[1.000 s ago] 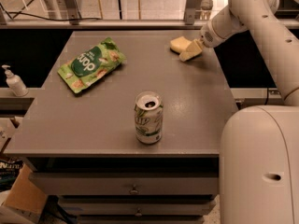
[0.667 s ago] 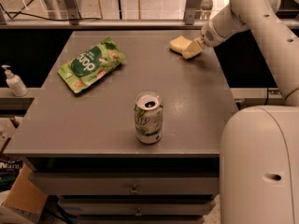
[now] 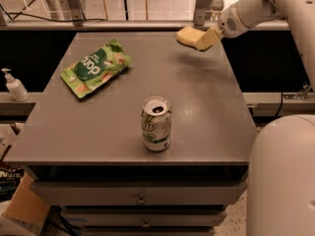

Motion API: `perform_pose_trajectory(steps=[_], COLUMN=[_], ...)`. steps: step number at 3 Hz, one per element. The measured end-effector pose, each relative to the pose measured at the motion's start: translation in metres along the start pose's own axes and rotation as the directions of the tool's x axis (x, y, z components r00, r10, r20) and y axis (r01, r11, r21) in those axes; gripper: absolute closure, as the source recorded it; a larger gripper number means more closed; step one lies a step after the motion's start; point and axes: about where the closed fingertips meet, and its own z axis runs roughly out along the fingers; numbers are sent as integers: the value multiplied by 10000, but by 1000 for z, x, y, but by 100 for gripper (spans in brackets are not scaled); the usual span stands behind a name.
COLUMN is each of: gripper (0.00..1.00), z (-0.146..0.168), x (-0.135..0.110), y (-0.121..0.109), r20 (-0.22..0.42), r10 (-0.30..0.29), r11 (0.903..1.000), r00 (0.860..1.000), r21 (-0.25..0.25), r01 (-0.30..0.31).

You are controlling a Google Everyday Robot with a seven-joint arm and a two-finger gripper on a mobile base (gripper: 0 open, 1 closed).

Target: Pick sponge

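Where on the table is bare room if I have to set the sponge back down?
Widest bare patch: the right side of the table, between the soda can and the right edge, up to the claw holding the sponge above the far right corner. Also free: the strip between can and green snack pouch, and the front-left corner. Tightest near the pouch.

The scene is dimly and warmly lit. A soft shadow is cast on the table [image 3: 211, 112] beneath the gripper [image 3: 200, 39], clamped on the sponge [image 3: 186, 35] at upper right. Faint sheen is visible beside the can [image 3: 156, 127].
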Motion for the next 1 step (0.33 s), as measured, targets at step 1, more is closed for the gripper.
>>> perform_pose_trajectory(steps=[1], gripper=[100], z=[-41], x=[-29], y=[44], r20=[948], r10=[-291], r11=[9931], r00=[9951], r21=[-1107], r01=[396])
